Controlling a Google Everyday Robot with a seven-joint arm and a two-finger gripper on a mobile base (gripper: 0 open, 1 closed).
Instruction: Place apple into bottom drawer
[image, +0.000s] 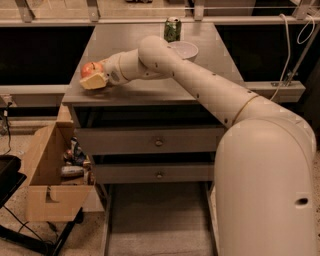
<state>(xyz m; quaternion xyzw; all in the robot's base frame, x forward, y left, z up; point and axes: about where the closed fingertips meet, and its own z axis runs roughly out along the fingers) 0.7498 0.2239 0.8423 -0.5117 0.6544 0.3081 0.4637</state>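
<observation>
The red-orange apple (89, 68) is at the left front corner of the grey cabinet top (140, 90). My gripper (93, 78) reaches across the top from the right and its pale fingers (94, 82) sit right at the apple, which shows just above them. The bottom drawer (155, 220) is pulled out below the two upper drawers, its flat grey floor bare, partly hidden by my arm's base on the right.
A green can (172, 28) and a white bowl (183, 49) stand at the back of the top. An open cardboard box (50, 175) with clutter sits on the floor left of the cabinet. My large white base (265, 190) fills the lower right.
</observation>
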